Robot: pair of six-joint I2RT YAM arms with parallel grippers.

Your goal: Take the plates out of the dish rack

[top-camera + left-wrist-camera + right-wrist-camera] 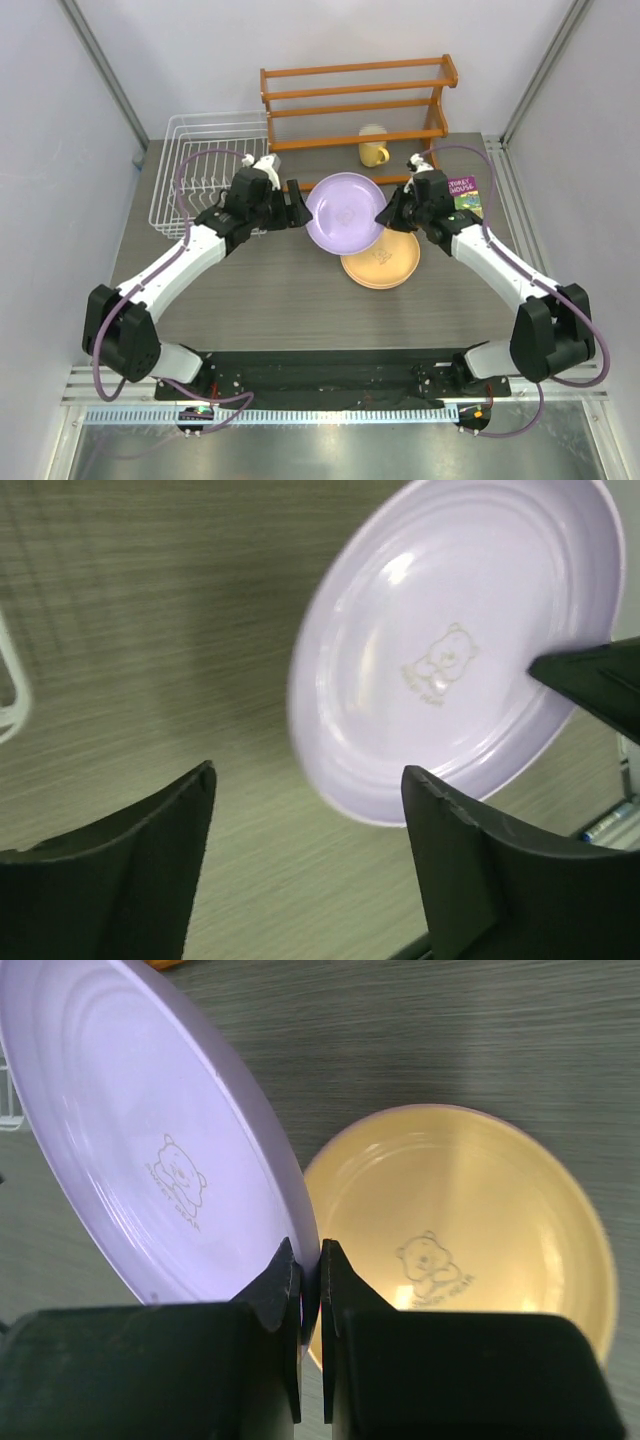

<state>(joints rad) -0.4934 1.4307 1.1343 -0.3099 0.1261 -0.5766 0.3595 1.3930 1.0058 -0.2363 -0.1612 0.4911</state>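
Note:
My right gripper is shut on the rim of a lavender purple plate and holds it tilted above the table; its jaws pinch the rim in the right wrist view. The plate also shows in both wrist views. A yellow-orange plate lies flat on the table below it, also in the right wrist view. My left gripper is open and empty just left of the purple plate. The white wire dish rack stands at the back left and looks empty of plates. No pink plate shows.
An orange wooden slatted shelf stands at the back, with a yellow mug inside it. A small purple book or card lies to the right, behind the right arm. Metal frame posts rise at both back corners.

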